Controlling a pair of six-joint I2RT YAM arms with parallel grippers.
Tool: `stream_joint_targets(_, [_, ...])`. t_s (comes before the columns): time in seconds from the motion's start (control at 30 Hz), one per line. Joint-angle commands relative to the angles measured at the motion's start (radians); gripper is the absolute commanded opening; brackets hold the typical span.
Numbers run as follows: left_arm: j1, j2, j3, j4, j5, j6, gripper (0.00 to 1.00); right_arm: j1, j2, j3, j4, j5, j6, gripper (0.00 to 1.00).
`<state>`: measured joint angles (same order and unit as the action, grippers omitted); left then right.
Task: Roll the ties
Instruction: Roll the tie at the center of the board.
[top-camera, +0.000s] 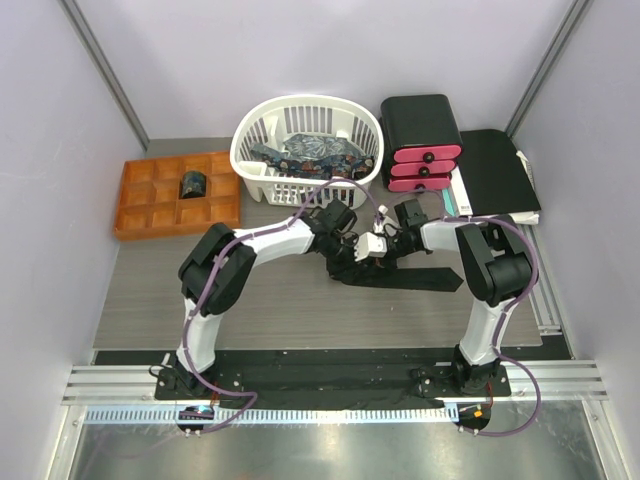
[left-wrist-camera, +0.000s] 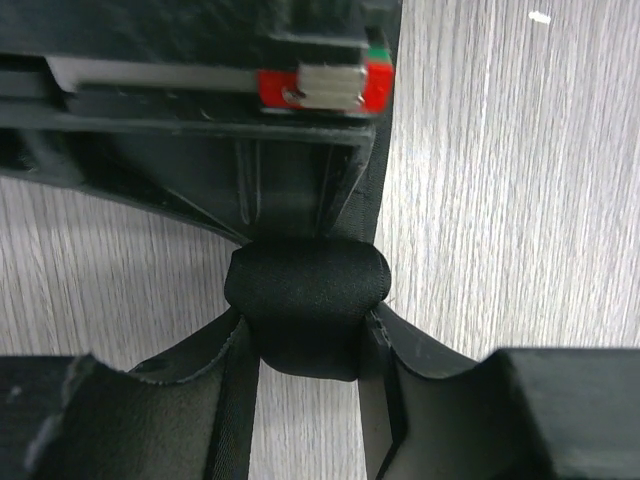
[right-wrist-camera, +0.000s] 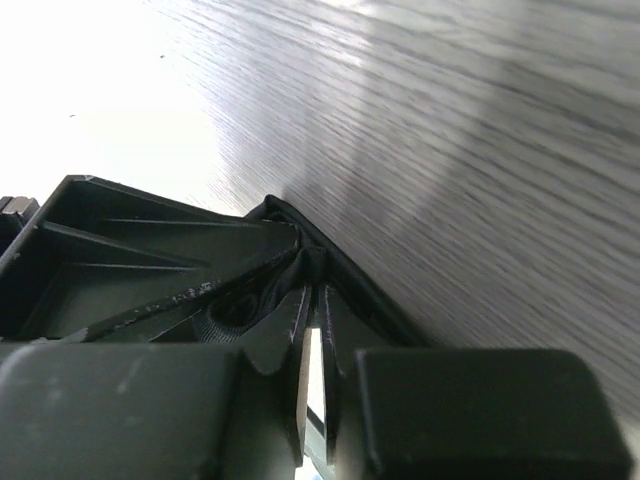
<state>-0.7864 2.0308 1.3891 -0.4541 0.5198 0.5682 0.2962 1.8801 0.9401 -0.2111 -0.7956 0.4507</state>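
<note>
The left gripper (left-wrist-camera: 307, 335) clamps the coiled end of the black tie (left-wrist-camera: 305, 290) between its fingers. The right gripper (right-wrist-camera: 311, 300), fingers nearly together, pinches the fabric. The tie's flat tail runs toward 3 o'clock.

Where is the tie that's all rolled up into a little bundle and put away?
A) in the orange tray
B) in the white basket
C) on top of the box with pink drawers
A: the rolled tie sits in one compartment of the orange tray. The white basket holds only loose patterned ties, and the black tie is only part-rolled.
</note>
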Motion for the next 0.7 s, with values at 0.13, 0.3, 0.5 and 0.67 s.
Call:
stream_joint_targets(0.13, [-0.036,0.131,0.05,-0.261,-0.119,0.072,0.3,-0.071,-0.104,0.051,-0.122,-0.051,-0.041,0.33])
stream_joint_targets(0.3, [-0.051,0.166,0.076,-0.285,-0.142,0.053,0.31,-0.104,-0.131,0.048,-0.145,-0.085,-0.053,0.38])
stream_joint_targets(0.5, [-0.059,0.169,0.071,-0.284,-0.152,0.053,0.32,-0.103,-0.141,0.026,-0.096,-0.114,-0.009,0.43])
stream_joint_targets(0.67, [-0.057,0.174,0.074,-0.282,-0.155,0.058,0.34,-0.075,-0.133,-0.014,-0.051,-0.099,0.005,0.42])
